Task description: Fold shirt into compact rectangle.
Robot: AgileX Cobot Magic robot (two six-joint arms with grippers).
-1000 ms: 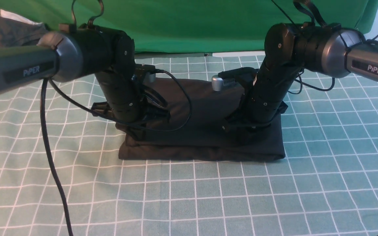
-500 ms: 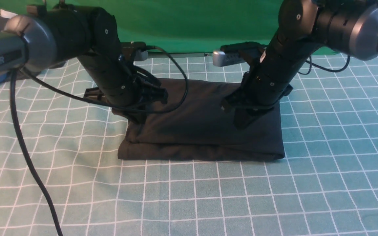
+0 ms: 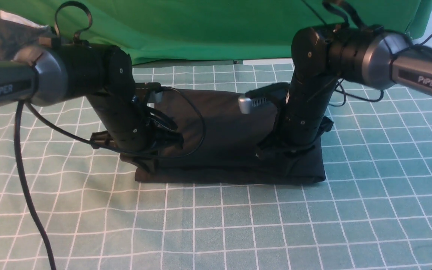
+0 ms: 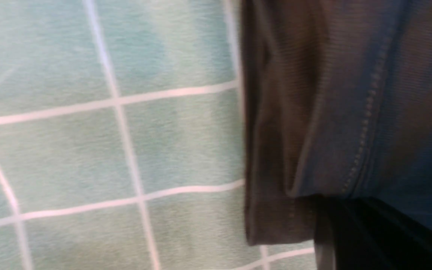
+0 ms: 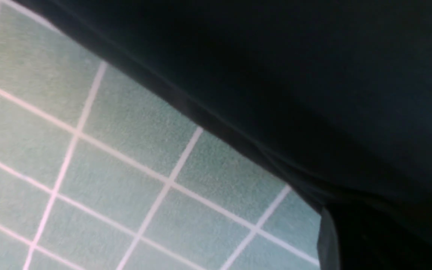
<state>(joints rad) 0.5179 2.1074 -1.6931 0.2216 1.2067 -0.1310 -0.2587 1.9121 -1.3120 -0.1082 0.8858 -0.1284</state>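
The black shirt (image 3: 223, 123) lies folded into a thick rectangle in the middle of the checked table cover, its print hidden. My left gripper (image 3: 146, 165) is shut and presses down on the shirt's near left corner. My right gripper (image 3: 284, 164) is shut too and presses on the near right part. No cloth shows between either pair of fingers. The left wrist view shows a stitched hem of the shirt (image 4: 351, 93) beside my dark left gripper (image 4: 354, 236). In the right wrist view the shirt (image 5: 313, 75) fills the upper part above my right gripper (image 5: 354, 243).
A big green cloth (image 3: 216, 26) hangs along the back. A dark grey garment (image 3: 13, 32) lies at the far back left. A black cable (image 3: 24, 180) dangles from the left arm over the teal checked table cover (image 3: 216, 225).
Half a second ago both arms were raised above the shirt; now they are down again, pressing nearer its front edge. The shirt has kept its place and shape.
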